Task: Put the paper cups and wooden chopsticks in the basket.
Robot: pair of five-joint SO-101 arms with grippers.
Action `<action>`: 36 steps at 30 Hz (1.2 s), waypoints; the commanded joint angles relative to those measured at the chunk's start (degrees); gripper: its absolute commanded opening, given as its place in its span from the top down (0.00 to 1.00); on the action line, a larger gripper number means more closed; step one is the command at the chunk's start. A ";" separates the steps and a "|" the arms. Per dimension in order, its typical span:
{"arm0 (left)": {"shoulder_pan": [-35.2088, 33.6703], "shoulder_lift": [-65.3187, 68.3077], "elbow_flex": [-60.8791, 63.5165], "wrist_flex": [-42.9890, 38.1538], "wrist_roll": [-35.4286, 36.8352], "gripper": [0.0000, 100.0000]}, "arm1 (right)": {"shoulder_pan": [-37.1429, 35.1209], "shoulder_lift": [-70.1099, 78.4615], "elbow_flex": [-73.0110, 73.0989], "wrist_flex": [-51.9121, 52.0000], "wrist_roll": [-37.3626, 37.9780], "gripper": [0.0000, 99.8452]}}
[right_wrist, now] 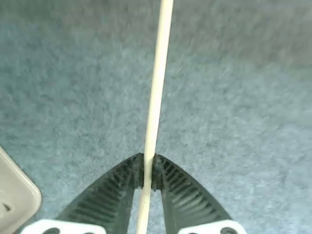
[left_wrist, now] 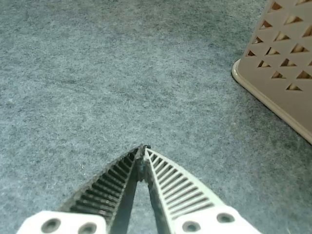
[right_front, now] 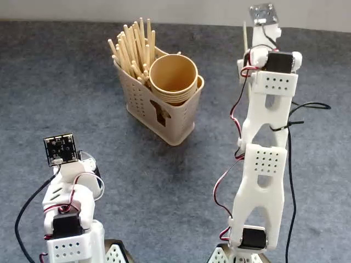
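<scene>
worktop (right_front: 55, 82): grey, felt-like covering, carries all items below.

basket (right_front: 140, 104): 1 unit, cream plastic with perforated walls, upright near the middle of the worktop, between the 2 arms and toward the far side.

wooden chopsticks (right_front: 131, 49): a loose bundle standing on end in the basket, on the side away from the right arm (right_front: 266, 137), tips fanning out above the rim.

paper cups (right_front: 173, 76): a nested stack, mouth up, in the basket just beside the bundle; it looks like several cups, though the count is hard to make out.

right pincer (right_wrist: 147, 163): clenched on the single chopstick (right_wrist: 157, 87), which runs straight out past the fingertips over bare covering; held near the far edge of the worktop, apart from the basket, with 1 basket corner at the edge of the right wrist view.

left pincer (left_wrist: 144, 153): clenched with nothing in it, tips meeting, low over the covering on the near side, the basket's lower corner nearby.
</scene>
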 commanded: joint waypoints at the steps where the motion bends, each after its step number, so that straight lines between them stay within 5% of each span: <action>1: 0.75 -0.66 -0.48 -1.32 -0.53 0.99 | 0.57 -13.14 0.48 1.27 -0.44 1.00; 12: 0.75 -0.66 -0.57 -1.32 -0.53 0.99 | -5.32 -55.34 45.58 -2.77 -0.62 1.00; 36: 0.75 -0.66 -0.57 -1.23 -0.53 0.99 | -33.89 -64.40 51.21 -41.98 -0.62 1.00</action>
